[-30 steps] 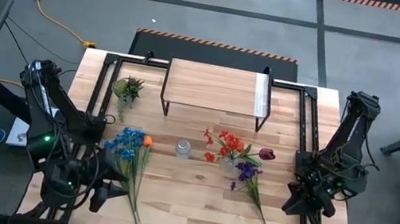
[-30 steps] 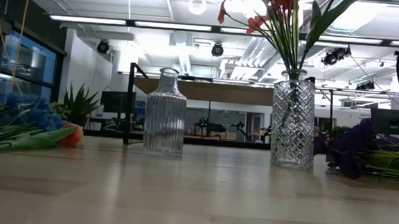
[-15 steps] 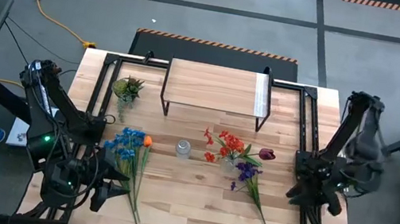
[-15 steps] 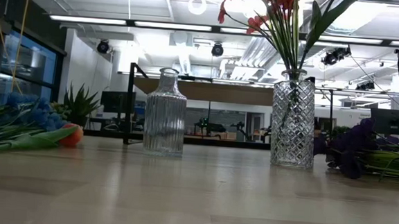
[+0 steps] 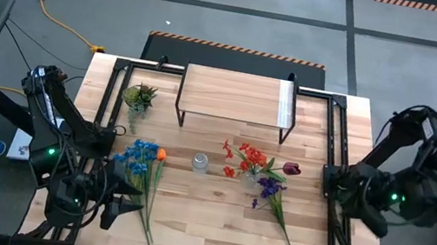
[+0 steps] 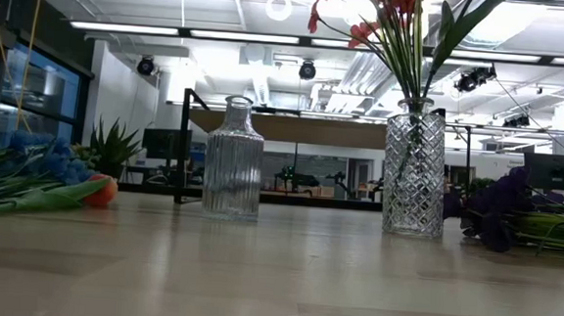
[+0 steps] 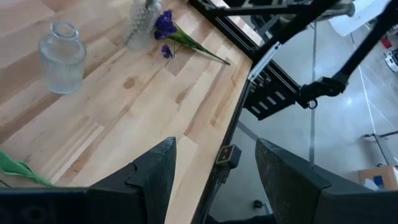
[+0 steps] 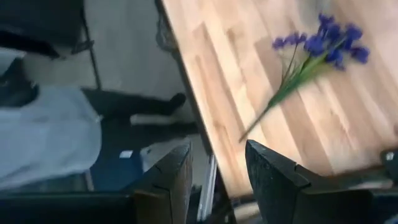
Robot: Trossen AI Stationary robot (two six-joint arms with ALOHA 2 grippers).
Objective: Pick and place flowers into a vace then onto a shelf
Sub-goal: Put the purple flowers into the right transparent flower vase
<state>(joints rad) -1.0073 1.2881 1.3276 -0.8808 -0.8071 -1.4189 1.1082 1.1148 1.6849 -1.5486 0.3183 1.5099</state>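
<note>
Meanwhile, both tools empty, flowers (image 5: pixel 143 170) untouched

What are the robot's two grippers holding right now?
Nothing. The left gripper and right gripper are both open and empty, out at the table's edges.

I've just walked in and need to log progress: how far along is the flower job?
Done: red flowers already stand in the diamond-cut vase. In hand: nothing; the left gripper and right gripper are both open and empty, near the table's edges. Left: the blue bunch and purple flowers lie on the table, the ribbed vase is empty, and the shelf holds nothing.
</note>
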